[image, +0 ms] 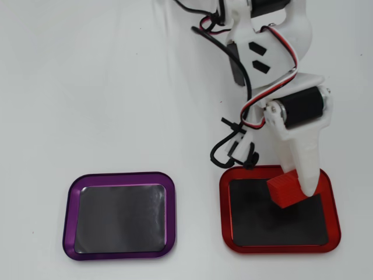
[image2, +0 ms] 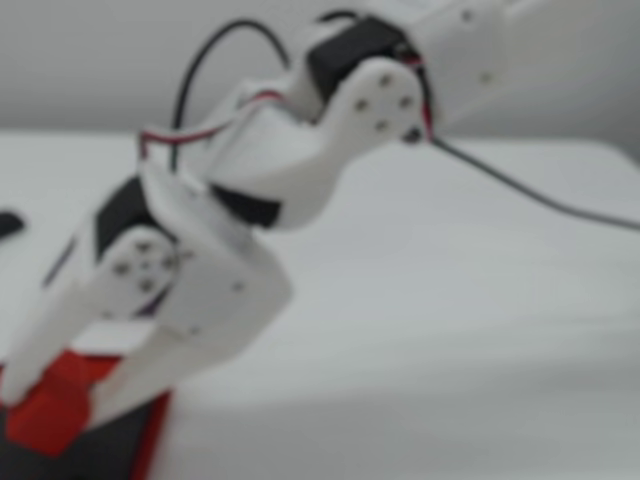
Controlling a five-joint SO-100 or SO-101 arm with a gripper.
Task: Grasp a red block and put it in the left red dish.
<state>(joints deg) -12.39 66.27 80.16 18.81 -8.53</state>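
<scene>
The red block (image: 284, 190) is held in my white gripper (image: 303, 193), which is shut on it over the black inside of the red-rimmed dish (image: 278, 247). In the overhead view this dish lies at the lower right. Whether the block touches the dish floor cannot be told. In the blurred fixed view the block (image2: 50, 410) sits between the fingertips of the gripper (image2: 45, 395) at the lower left, above the red dish (image2: 155, 445), most of which is hidden by the arm.
A purple-rimmed tray (image: 119, 254) with a dark inside lies at the lower left of the overhead view. Black and red cables (image: 236, 143) hang from the arm just above the red dish. The table is plain white.
</scene>
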